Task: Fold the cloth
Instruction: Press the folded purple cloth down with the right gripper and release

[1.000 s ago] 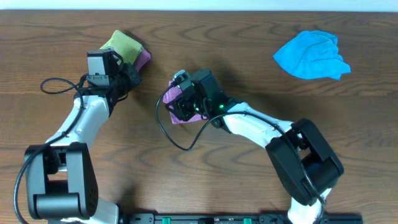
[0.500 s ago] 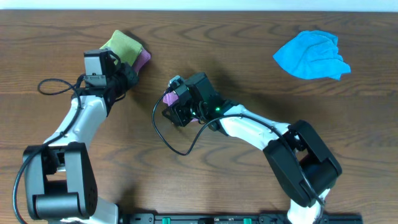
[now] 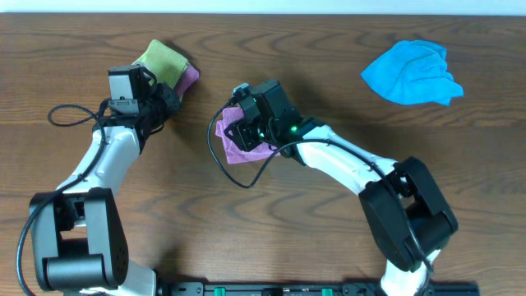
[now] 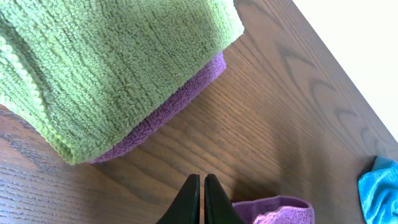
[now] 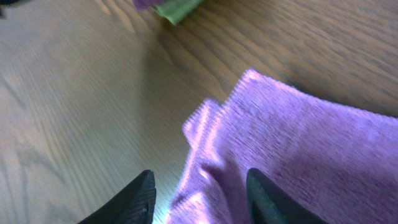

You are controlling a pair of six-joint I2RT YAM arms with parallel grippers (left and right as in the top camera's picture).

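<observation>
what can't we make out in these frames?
- Overhead: right gripper covers most of the purple cloth, so its folds are hidden.
- Right wrist: blurred, cloth cut off at right and bottom edges; finger contact unclear.
- Left wrist: blue cloth is only a corner at the right edge.

Grained, faintly glossy wood is seen in the table (image 3: pixel 74 57); coarse looped terry in the green cloth (image 4: pixel 106 62); nubby looped terry in the purple cloth (image 5: pixel 311 149).
</observation>
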